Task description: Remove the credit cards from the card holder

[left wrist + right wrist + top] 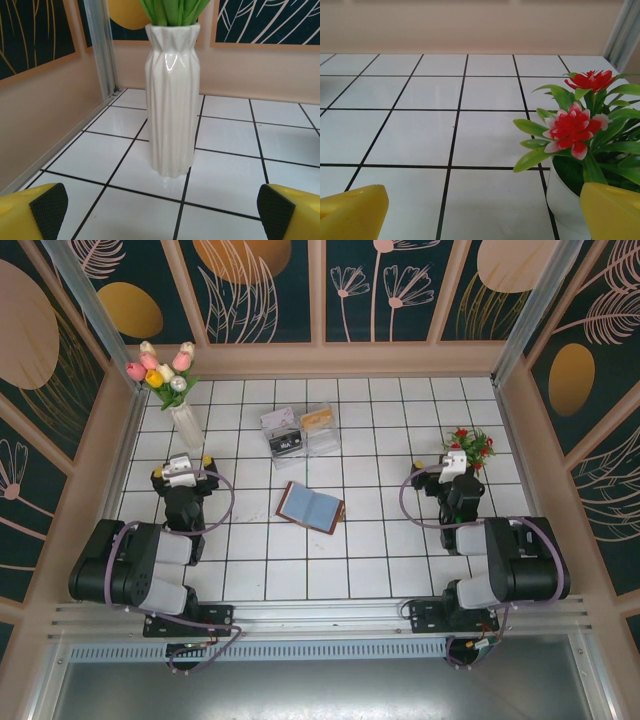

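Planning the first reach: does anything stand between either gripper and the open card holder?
Nothing visible does. The card holder lies open mid-table, with only white tiles between it and both the left gripper and the right gripper. The vase and potted plant stand beyond the grippers, the clear tray behind the holder.

The card holder [310,506] is laid open near the middle of the table [370,550]. Behind it, toward the far edge, a tray [300,431] is set. A vase [186,423] is stood by the far left corner, and the left gripper [181,462] is placed just before it. A potted plant [468,447] is found near the right edge, with the right gripper [455,462] just before it.
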Controlling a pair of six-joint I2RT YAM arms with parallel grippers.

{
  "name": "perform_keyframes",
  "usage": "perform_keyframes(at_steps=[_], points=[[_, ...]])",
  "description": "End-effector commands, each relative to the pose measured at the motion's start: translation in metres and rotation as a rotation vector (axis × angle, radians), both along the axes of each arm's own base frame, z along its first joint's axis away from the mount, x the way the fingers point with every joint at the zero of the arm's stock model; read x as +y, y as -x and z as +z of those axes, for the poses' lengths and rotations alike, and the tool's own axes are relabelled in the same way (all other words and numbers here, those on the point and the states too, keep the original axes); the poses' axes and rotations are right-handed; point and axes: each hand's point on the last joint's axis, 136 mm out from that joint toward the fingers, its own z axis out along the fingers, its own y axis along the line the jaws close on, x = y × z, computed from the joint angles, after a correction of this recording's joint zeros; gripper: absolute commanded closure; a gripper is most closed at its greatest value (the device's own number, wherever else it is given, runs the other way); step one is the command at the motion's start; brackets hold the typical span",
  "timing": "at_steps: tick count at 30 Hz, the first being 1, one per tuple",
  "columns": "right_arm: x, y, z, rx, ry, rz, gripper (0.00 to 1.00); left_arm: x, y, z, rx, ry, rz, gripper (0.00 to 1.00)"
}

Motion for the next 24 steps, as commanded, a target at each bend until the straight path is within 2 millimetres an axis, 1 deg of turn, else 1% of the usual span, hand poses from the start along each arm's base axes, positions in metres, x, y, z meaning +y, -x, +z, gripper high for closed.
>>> perform_keyframes(at_steps=[1,3,9,12,16,24], points=[[0.009,-0.005,0.024,-0.094,-0.078,0.111,0.01,-0.002,-0.001,0.018,-0.099,0.027,-0.032,0.01],[0.009,-0.006,0.023,-0.087,-0.088,0.123,0.01,-0.002,-0.004,0.014,-0.085,0.025,-0.035,0.01],[0.004,-0.011,0.018,-0.071,-0.108,0.116,0.01,-0.001,-0.007,0.012,-0.070,0.025,-0.028,0.01],[0.000,-0.013,0.017,-0.069,-0.111,0.092,0.01,0.001,-0.013,0.009,-0.052,0.030,-0.012,0.01],[-0.008,-0.009,0.014,-0.097,-0.122,0.037,0.01,0.001,-0.013,0.009,-0.050,0.030,-0.013,0.01],[-0.008,-0.010,0.012,-0.087,-0.119,0.030,0.01,0.002,-0.012,0.009,-0.051,0.032,-0.009,0.01]])
